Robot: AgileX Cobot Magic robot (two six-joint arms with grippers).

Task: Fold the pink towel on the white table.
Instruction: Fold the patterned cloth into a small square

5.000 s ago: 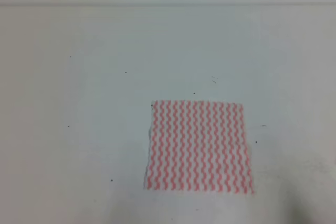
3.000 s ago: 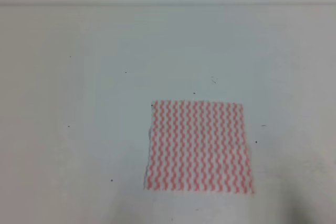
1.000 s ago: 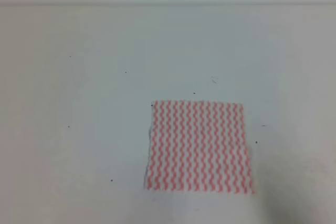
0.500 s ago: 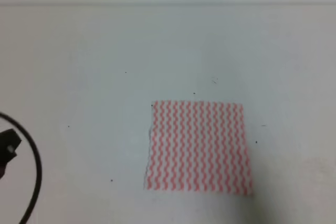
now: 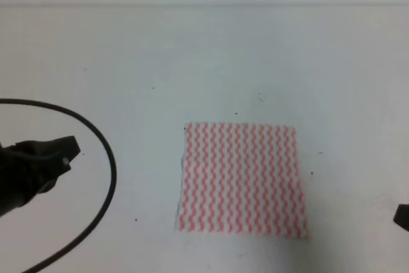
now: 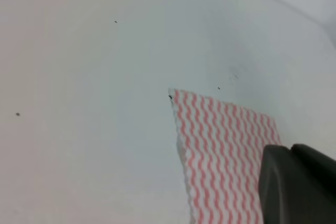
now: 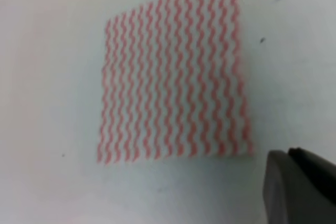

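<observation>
— Which arm sits nearer?
— I judge the right gripper [image 5: 402, 217], just beside the near right corner of the pink towel [image 5: 241, 177]. The towel lies flat on the white table [image 5: 192, 55].
— And the left gripper [image 5: 64, 151]?
— Well apart, towel to its right. I cannot tell either pincer's state.

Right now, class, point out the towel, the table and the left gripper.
towel [image 5: 241, 178], high view, middle of the striped cloth
table [image 5: 192, 49], high view, bare surface beyond the towel
left gripper [image 5: 67, 148], high view, dark tip
</observation>
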